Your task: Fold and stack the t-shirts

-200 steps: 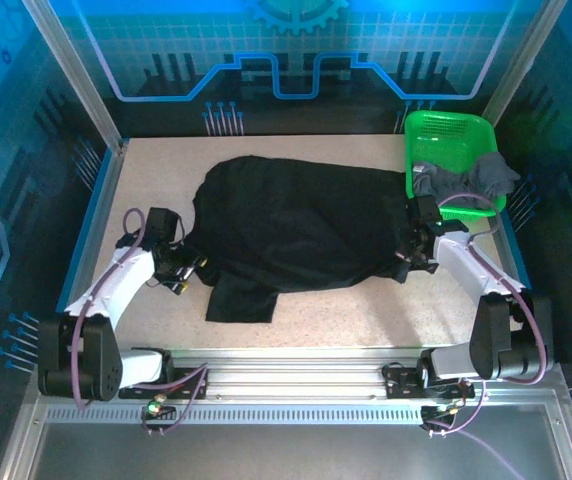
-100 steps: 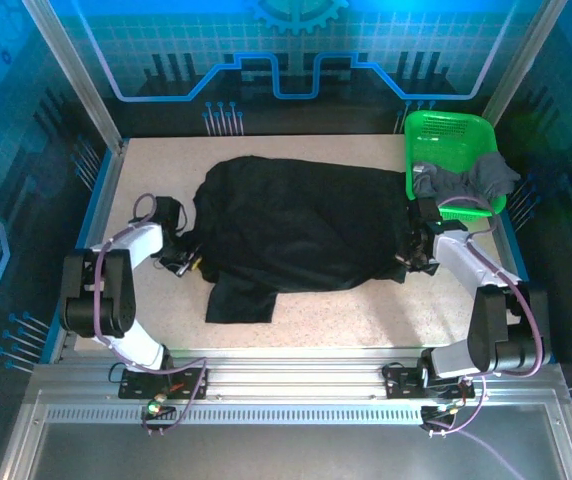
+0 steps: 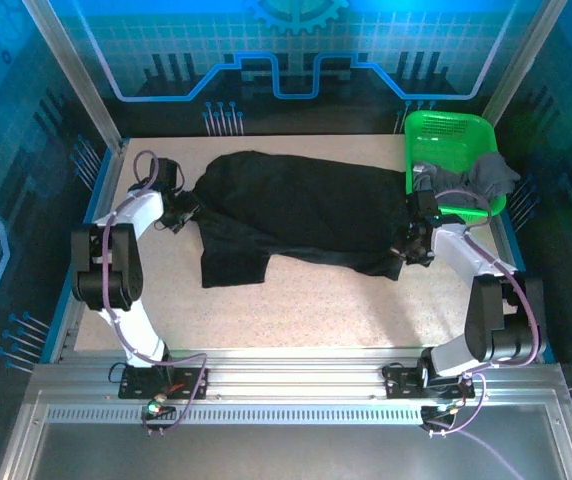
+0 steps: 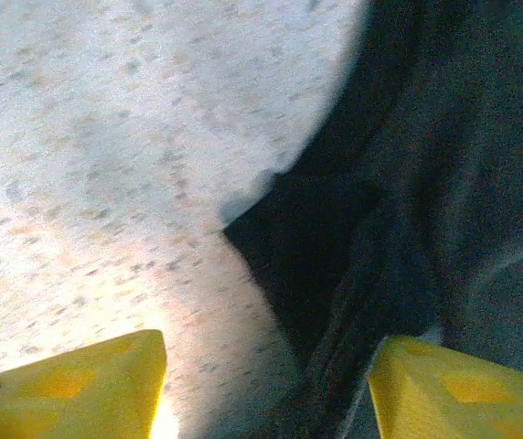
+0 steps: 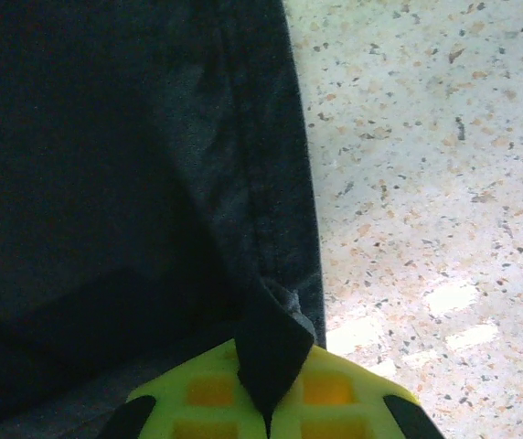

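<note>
Finds the left gripper swung from about 8 o'clock on the table up to 10 o'clock within the last second, with the left end of the black shirt dragged along. Leaves that shirt lying as a long dark band across the middle, from 10 o'clock to 3 o'clock, with one sleeve hanging toward 7 o'clock.

Shows the yellow fingers of that gripper standing well apart in the left wrist view, with the hem running between them close to the right one but pinched by neither. Reads as a let-go straight after the pull.

Keeps the right gripper at 3 o'clock, clamped on a small fold of the shirt's edge, plain in the right wrist view. Shifts that end only slightly toward 12 o'clock.

Leaves the grey shirt draped in the green basket at 1 o'clock, untouched.

Means, for the task: cloth drawn up narrower, likely laid ready for a first fold. No fold made yet, nothing stacked. Calls next, probably, for dealing with the loose sleeve before folding.
</note>
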